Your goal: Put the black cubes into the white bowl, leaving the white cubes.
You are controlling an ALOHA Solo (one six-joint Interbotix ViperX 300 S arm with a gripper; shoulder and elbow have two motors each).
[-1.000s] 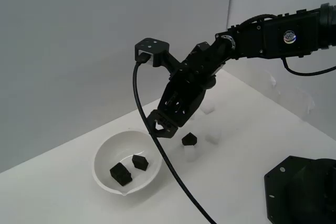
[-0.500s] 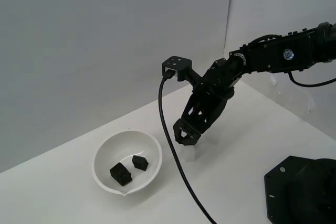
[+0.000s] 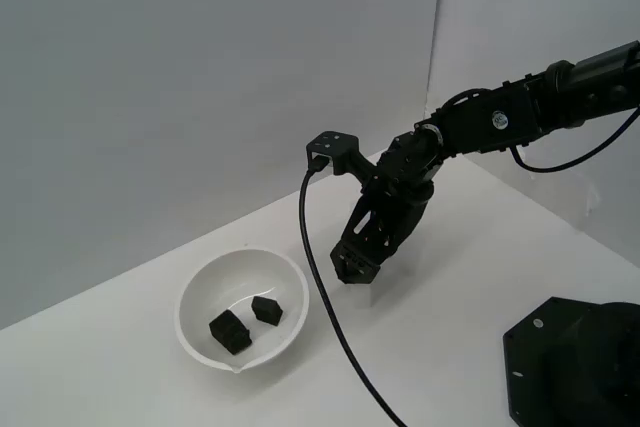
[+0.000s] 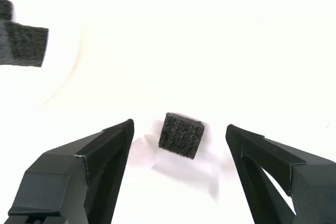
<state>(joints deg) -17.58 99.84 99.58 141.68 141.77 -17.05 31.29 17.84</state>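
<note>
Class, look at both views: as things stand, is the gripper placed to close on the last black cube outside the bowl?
Probably yes. The wrist view shows the black cube centred between the open jaws of the gripper, with clear gaps either side and nothing between them. It seems to sit on white cubes, overexposed and hard to tell.

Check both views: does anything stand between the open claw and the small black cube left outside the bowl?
Nothing visible does. In the wrist view the small matte black cube sits in the open gap of the claw, with overexposed white cubes right up against it. The round white bowl lies nearby.
</note>
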